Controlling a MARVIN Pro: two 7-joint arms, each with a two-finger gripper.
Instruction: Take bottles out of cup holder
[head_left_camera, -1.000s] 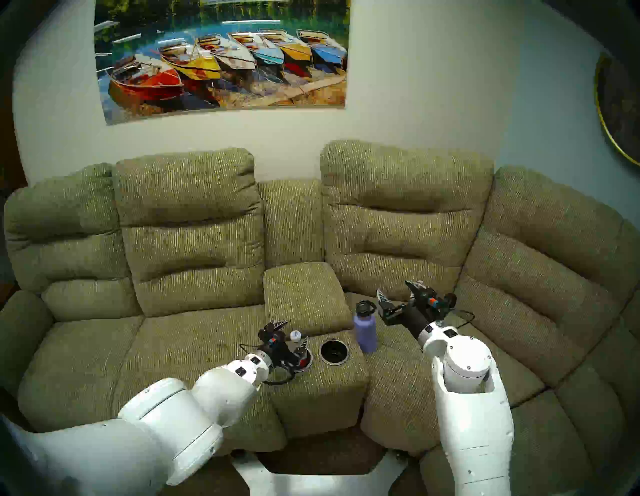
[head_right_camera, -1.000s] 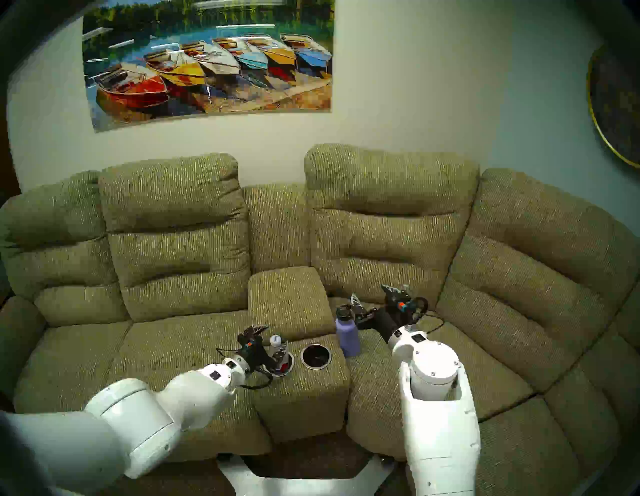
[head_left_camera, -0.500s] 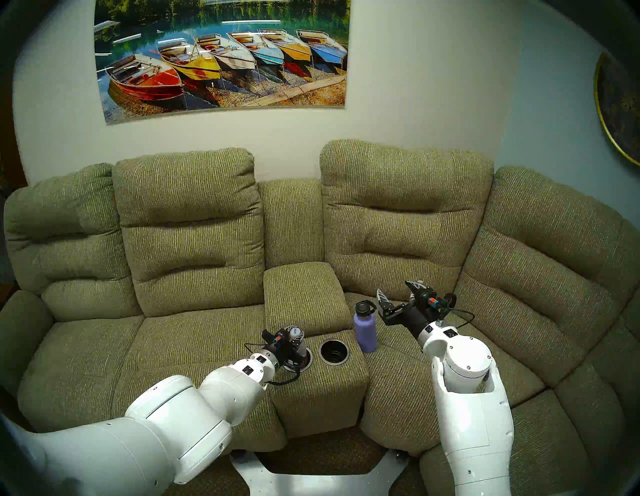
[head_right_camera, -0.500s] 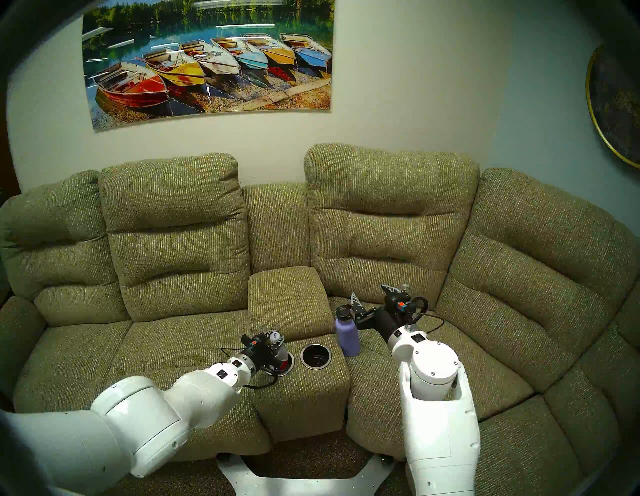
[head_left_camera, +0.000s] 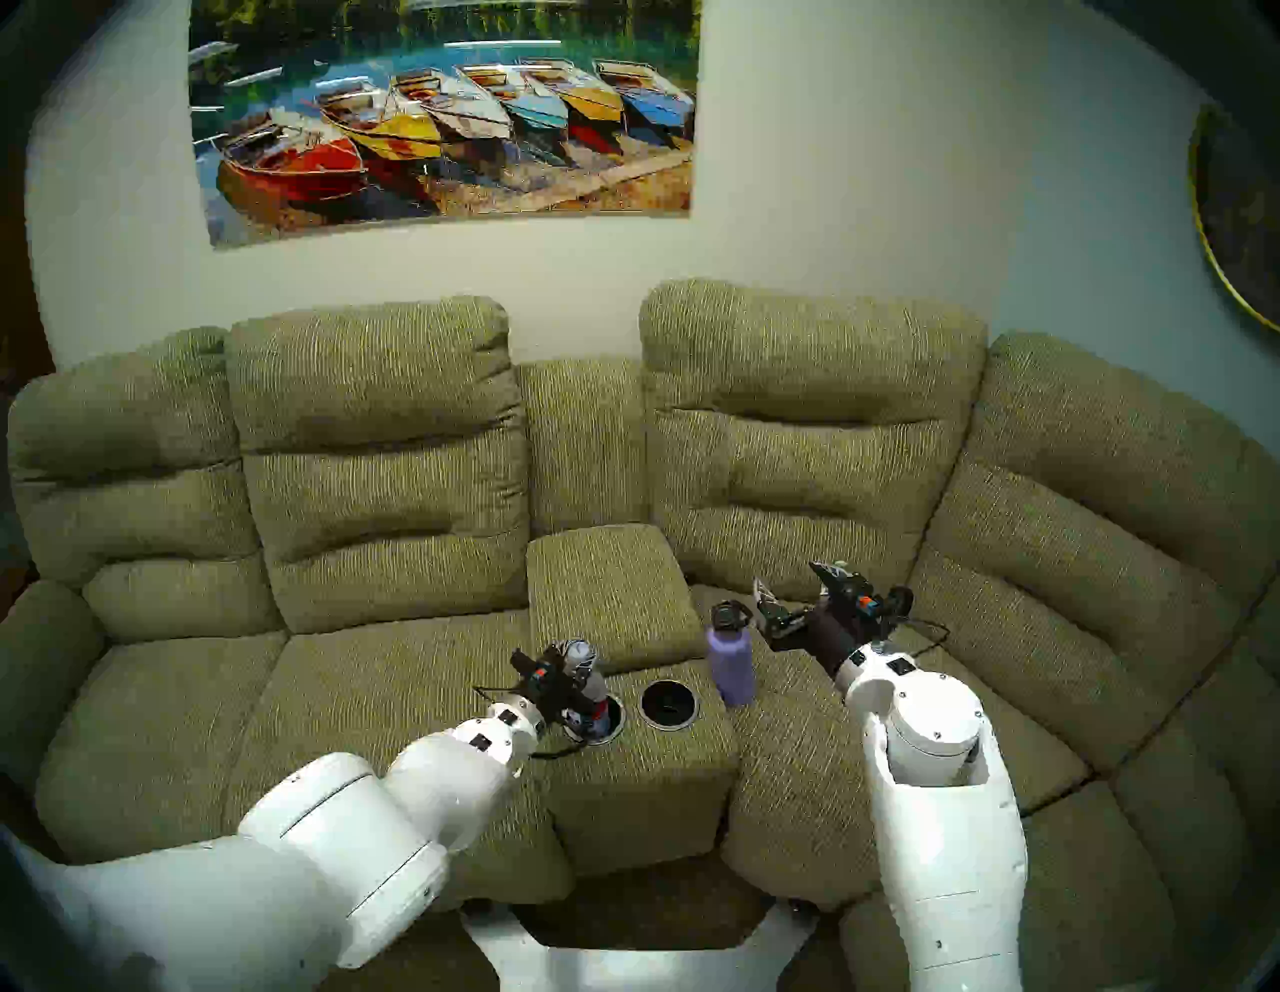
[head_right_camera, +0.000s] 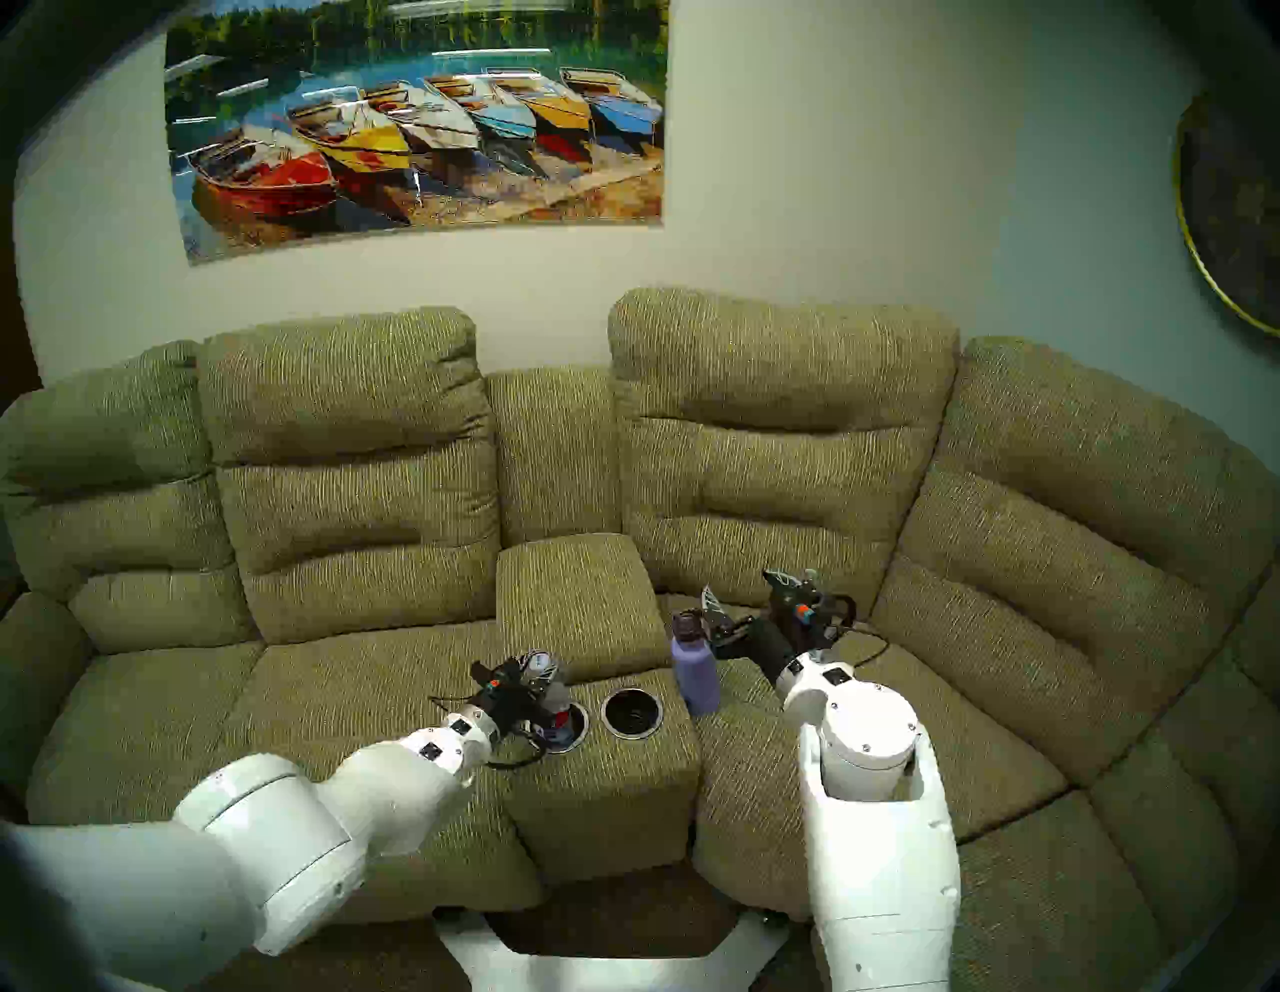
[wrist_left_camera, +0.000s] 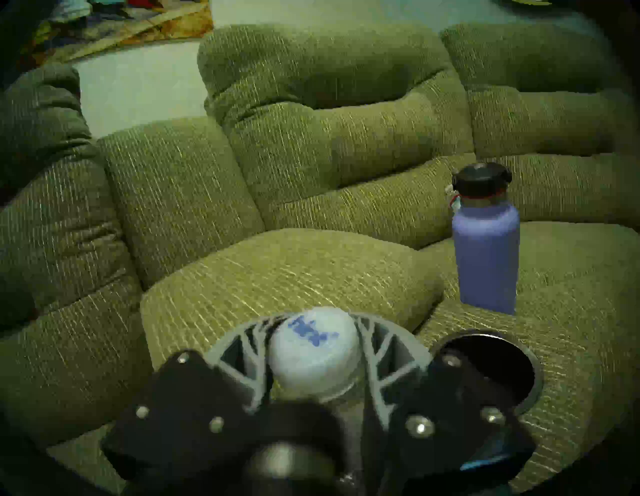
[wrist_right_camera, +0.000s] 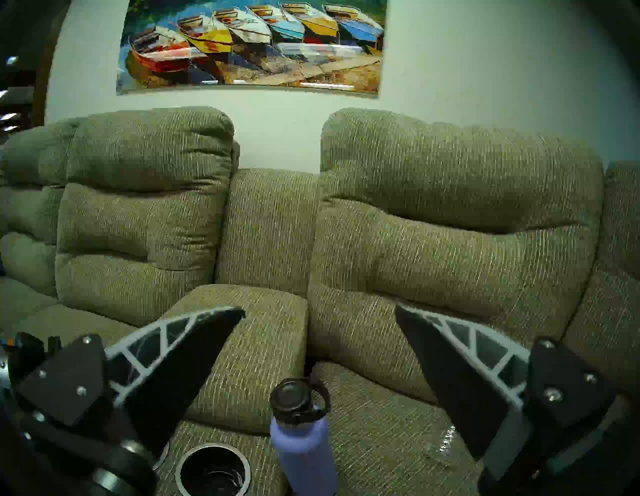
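Note:
A small clear bottle (head_left_camera: 587, 682) with a white cap (wrist_left_camera: 311, 356) stands tilted in the left well of the cup holder (head_left_camera: 615, 727), its red-labelled lower part still inside the silver rim. My left gripper (head_left_camera: 578, 663) is shut on the bottle's neck just under the cap, and its ribbed fingers (wrist_left_camera: 381, 346) hug both sides. The right well (head_left_camera: 668, 703) is dark, with no bottle in it. My right gripper (head_left_camera: 793, 580) hangs open over the right seat, just behind and right of the lavender flask, with nothing between its fingers (wrist_right_camera: 194, 343).
A lavender metal flask (head_left_camera: 731, 661) with a black loop lid stands on the seat cushion against the console's right side. The padded armrest lid (head_left_camera: 609, 589) rises behind the wells. Sofa backrests close in behind, and seat cushions spread left and right.
My left gripper went from open around the bottle to shut on its neck. The cap has since shifted slightly up and left. My right arm stayed still.

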